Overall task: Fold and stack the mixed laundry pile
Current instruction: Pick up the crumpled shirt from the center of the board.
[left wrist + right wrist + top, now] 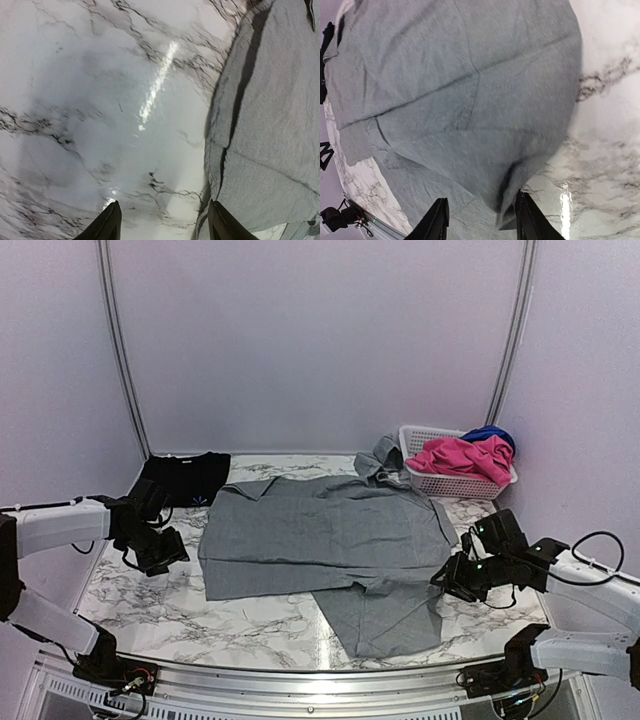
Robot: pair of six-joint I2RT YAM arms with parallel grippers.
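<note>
Though spread flat, the grey garment (pixel 320 530) seems faintly creased.

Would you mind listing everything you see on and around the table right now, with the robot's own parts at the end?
grey garment: one, grey, spread flat across the middle of the table
black garment: one, black, at the far left of the table
basket: one, white lattice, at the far right of the table
pink piece: one, bright pink, heaped in the basket
blue piece: one, blue, in the basket behind the pink piece
crumpled grey piece: one, grey, against the basket's left side
table: one, white marble with dark veins
left gripper: one, black, open over bare table beside the grey garment's left edge
right gripper: one, black, open above the grey garment's right edge
</note>
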